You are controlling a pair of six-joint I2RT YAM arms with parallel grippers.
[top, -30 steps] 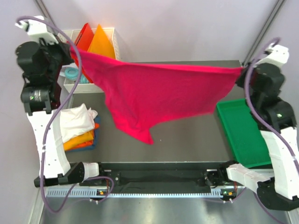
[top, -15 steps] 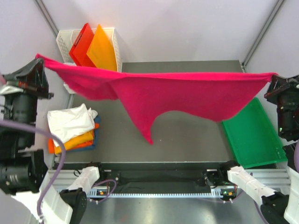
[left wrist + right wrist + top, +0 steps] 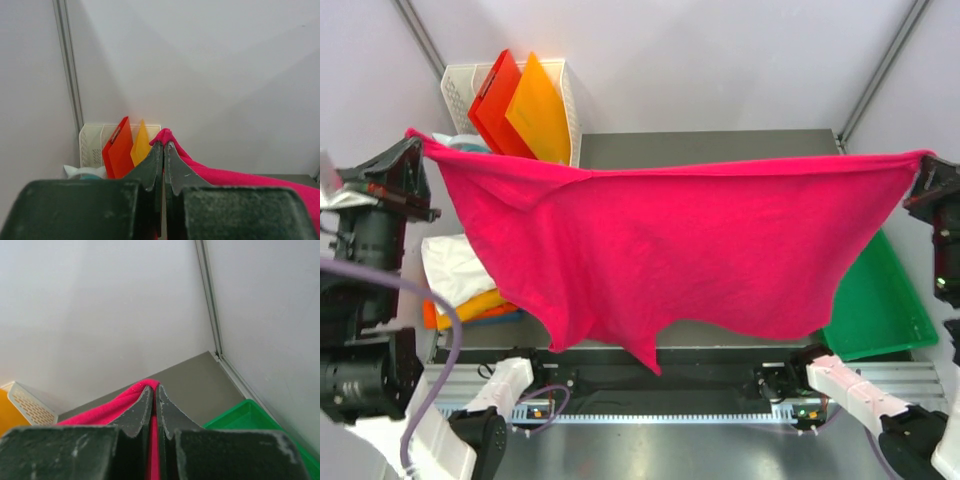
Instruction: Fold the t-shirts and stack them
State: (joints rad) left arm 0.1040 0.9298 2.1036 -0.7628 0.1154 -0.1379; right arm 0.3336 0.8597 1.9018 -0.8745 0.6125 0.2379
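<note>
The large crimson-pink t-shirt (image 3: 680, 250) hangs spread in the air between both arms, high above the table. My left gripper (image 3: 415, 140) is shut on its left corner; the pinched cloth (image 3: 167, 135) shows past the closed jaws of the left gripper (image 3: 163, 145). My right gripper (image 3: 925, 160) is shut on its right corner, with cloth (image 3: 120, 402) pinched at the right gripper (image 3: 154, 387). At the left, partly behind the hanging shirt, a white t-shirt (image 3: 450, 265) lies on a folded orange one (image 3: 470, 305). The blue one is mostly hidden.
A white basket (image 3: 455, 85) at the back left holds a red board (image 3: 492, 95) and an orange board (image 3: 542, 110); it also shows in the left wrist view (image 3: 92, 145). A green tray (image 3: 885, 305) lies at the right, also visible in the right wrist view (image 3: 250, 415).
Both grippers have lifted and pulled the crimson-pink shirt toward the camera. It now hangs as a wide sheet and covers most of the table and part of the folded stack.
</note>
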